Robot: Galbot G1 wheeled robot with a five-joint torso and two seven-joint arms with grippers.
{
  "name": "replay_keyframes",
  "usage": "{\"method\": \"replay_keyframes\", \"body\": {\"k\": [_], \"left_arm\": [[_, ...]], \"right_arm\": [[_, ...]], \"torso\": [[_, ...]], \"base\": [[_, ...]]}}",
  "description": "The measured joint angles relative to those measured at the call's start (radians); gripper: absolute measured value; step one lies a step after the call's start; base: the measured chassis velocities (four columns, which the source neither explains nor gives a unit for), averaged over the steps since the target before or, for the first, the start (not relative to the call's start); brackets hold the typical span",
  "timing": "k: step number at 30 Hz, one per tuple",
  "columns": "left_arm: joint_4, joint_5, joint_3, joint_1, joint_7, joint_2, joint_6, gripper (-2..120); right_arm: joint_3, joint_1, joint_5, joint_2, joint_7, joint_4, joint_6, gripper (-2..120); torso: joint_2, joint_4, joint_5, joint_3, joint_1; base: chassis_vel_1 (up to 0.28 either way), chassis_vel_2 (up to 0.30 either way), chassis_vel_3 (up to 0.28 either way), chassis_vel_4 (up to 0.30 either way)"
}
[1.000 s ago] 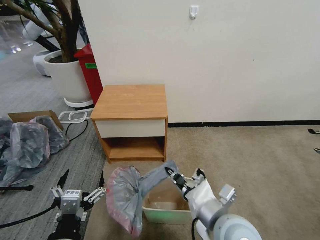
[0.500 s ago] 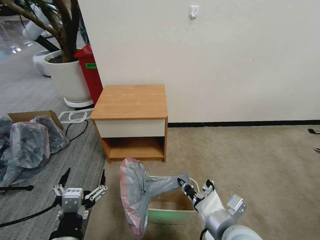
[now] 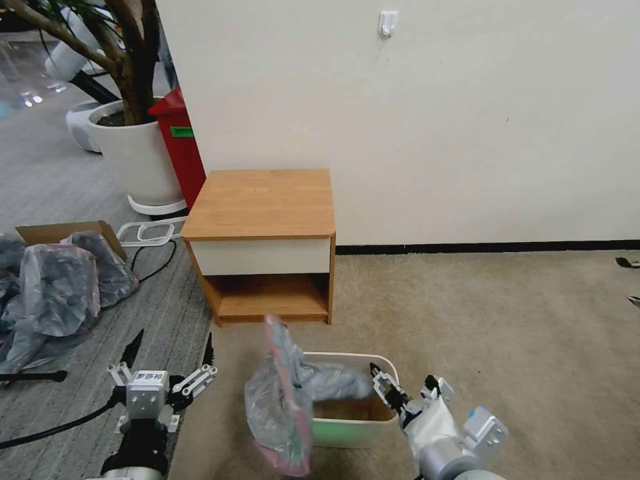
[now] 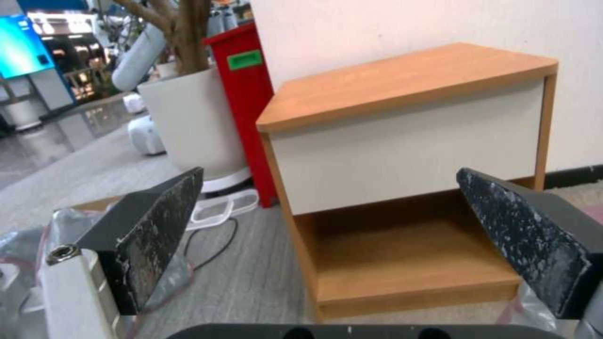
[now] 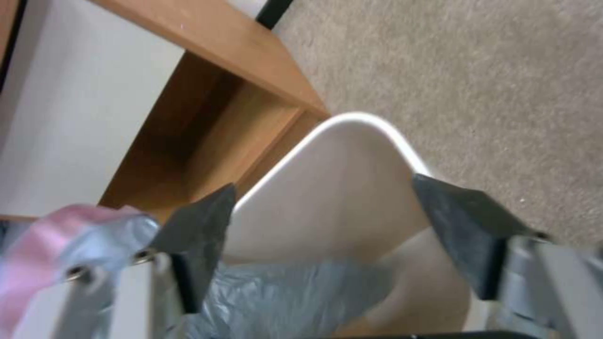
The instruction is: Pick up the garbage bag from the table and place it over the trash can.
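The garbage bag (image 3: 287, 400), grey with a pink rim, hangs crumpled over the left side of the cream trash can (image 3: 347, 433), one end lying inside it. My right gripper (image 3: 403, 385) hovers open over the right part of the can's opening, nothing between its fingers. In the right wrist view the right gripper (image 5: 330, 226) stands open above the trash can (image 5: 339, 188), with the bag (image 5: 282, 301) below it. My left gripper (image 3: 170, 352) waits open, low at the left over the floor. The table (image 3: 263, 200) stands behind the can with a bare top.
A red bin (image 3: 179, 143) and a white plant pot (image 3: 133, 157) stand left of the table. A heap of grey bags (image 3: 53, 287), a cardboard box and cables lie on the floor at far left. Open carpet (image 3: 500, 320) stretches to the right.
My right gripper moved down and to the right, then opened and let go of the bag. The bag collapsed from a stretched, bunched shape onto the can's left side.
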Motion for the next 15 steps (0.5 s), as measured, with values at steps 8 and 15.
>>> {"method": "replay_keyframes", "body": {"k": [8, 15], "left_arm": [[0.0, -0.043, 0.078, -0.022, -0.011, 0.067, 0.105, 100], [0.046, -0.055, 0.161, -0.13, -0.071, 0.177, 0.217, 100]], "right_arm": [[0.024, -0.013, -0.032, 0.012, 0.004, 0.031, 0.01, 100], [0.033, -0.025, -0.06, 0.023, 0.037, 0.041, 0.018, 100]], "torso": [[0.0, 0.0001, 0.0, 0.0, 0.0], [0.0, -0.0001, -0.0002, 0.0, 0.0]], "base": [[0.0, 0.0, 0.0, 0.0], [0.0, 0.0, 0.0, 0.0]]}}
